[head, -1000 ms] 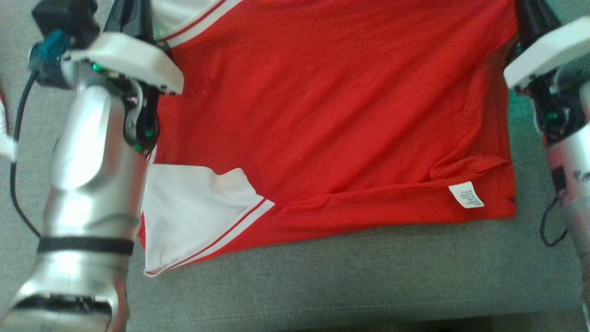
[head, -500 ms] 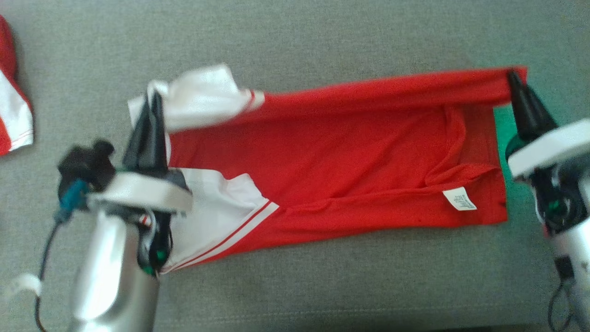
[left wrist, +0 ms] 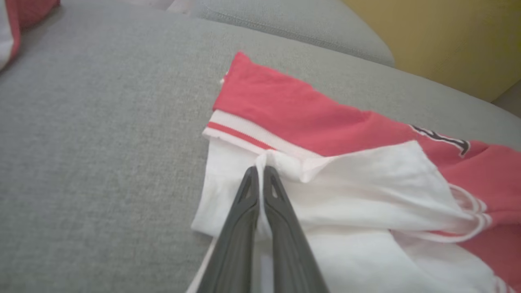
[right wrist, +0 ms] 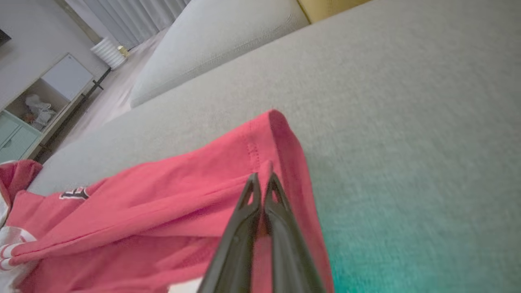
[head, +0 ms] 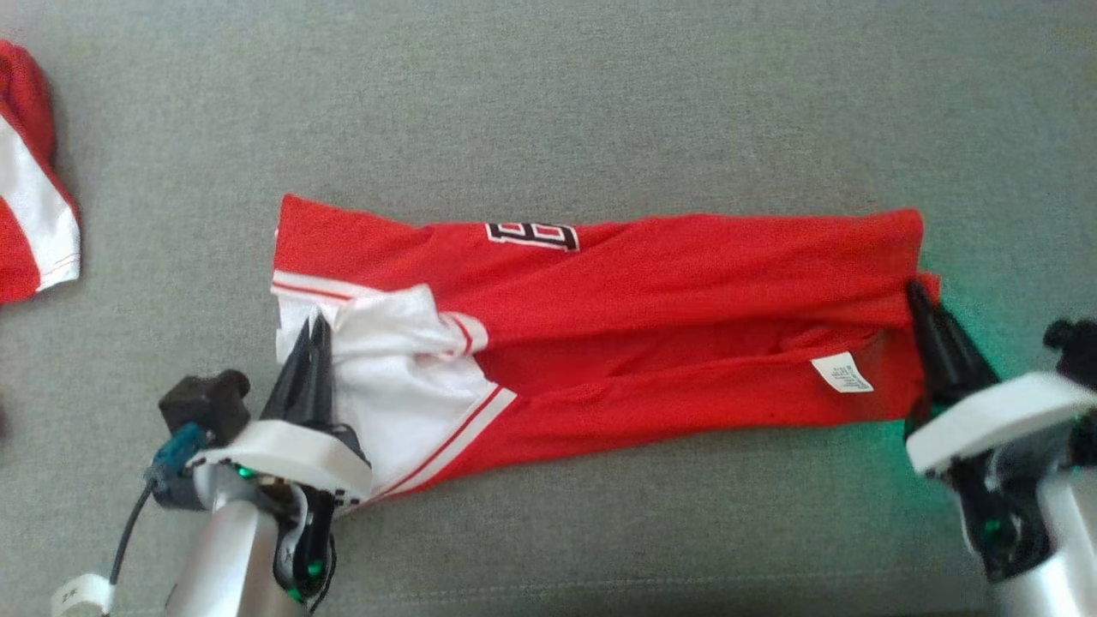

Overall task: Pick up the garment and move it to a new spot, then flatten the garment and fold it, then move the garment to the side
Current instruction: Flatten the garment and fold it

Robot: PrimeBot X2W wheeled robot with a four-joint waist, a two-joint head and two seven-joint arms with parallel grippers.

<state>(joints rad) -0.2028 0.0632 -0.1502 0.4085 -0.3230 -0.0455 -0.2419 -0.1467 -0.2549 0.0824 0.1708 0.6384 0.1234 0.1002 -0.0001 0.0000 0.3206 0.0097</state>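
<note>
The garment (head: 651,283) is a red jersey with white sleeves and striped trim, folded lengthwise into a long band across the grey cushion. My left gripper (head: 315,330) is shut on the white sleeve fabric at the band's left end; the left wrist view has white cloth (left wrist: 346,191) pinched between the closed fingertips of this gripper (left wrist: 261,170). My right gripper (head: 915,291) is shut on the red hem at the right end, and in the right wrist view the red edge (right wrist: 281,142) sits between the tips of that gripper (right wrist: 261,177). A white label (head: 842,374) lies near the right end.
Another red and white garment (head: 30,214) lies at the far left edge of the grey sofa cushion (head: 600,103). A second cushion (right wrist: 211,36) and a yellow wall lie beyond. Bare grey seat surrounds the folded band in front and behind.
Both grippers have carried the far edge of the garment toward me and down, folding it over itself into a narrow band. The head camera view has also shifted.
</note>
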